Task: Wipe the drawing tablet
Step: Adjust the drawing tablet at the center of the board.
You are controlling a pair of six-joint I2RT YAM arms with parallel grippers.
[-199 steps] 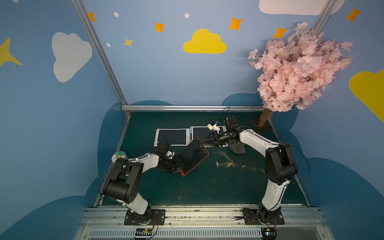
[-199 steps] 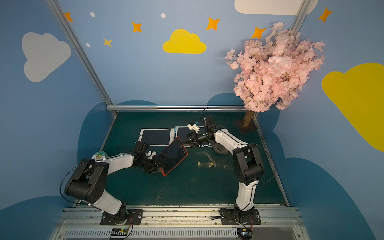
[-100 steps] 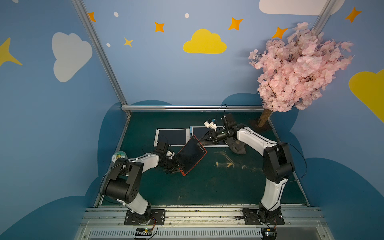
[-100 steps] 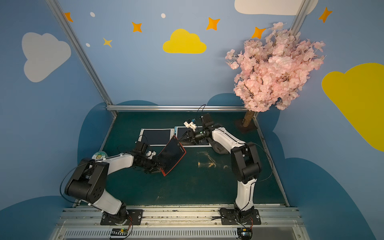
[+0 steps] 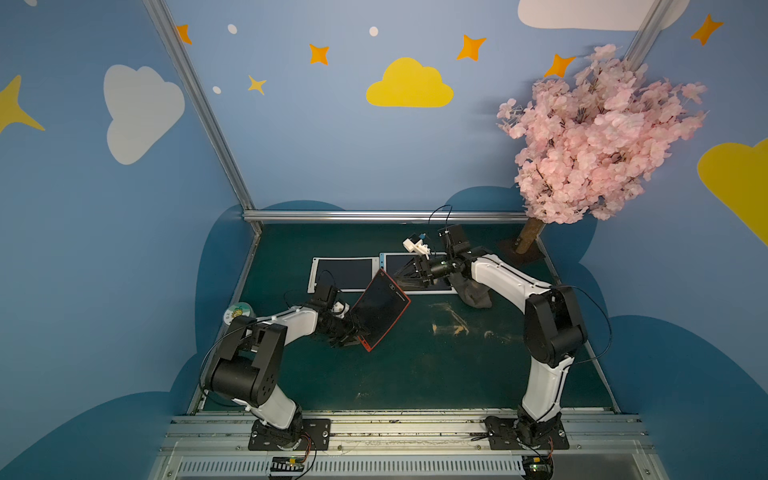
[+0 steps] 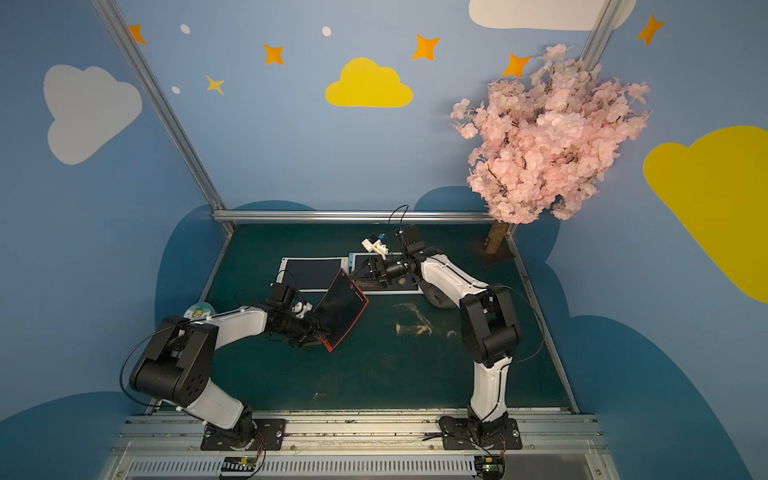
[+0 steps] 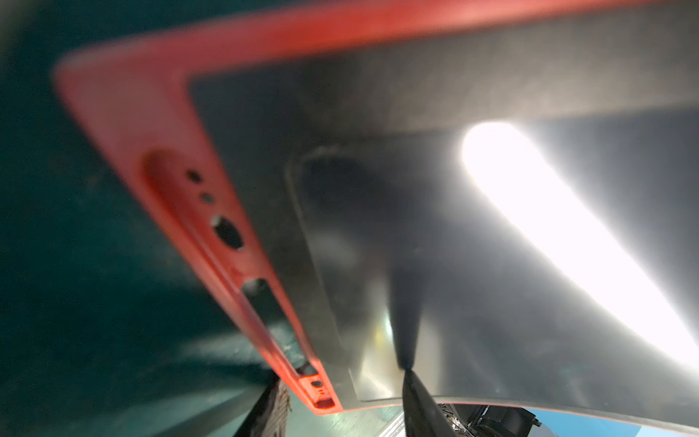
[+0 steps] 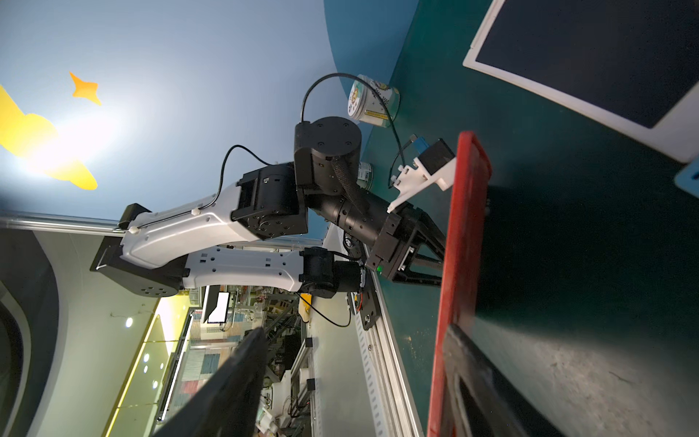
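jaws now spread, the right gripper [image 5: 401, 279] has neared the red-framed black drawing tablet [image 5: 380, 309], clamped tilted by the left gripper [image 5: 353, 332] just beside the white-framed flat slate [image 5: 343, 272]; best centre its rim before closing.

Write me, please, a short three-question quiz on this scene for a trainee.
1. True or false: the red-framed drawing tablet lies flat on the green mat.
2. Which grips it: A) left pincer, B) right pincer, C) neither?
3. Fill in: the right pincer's jaws stand ____.
Key: 1 false, it is tilted up off the mat; 2 A; 3 open.
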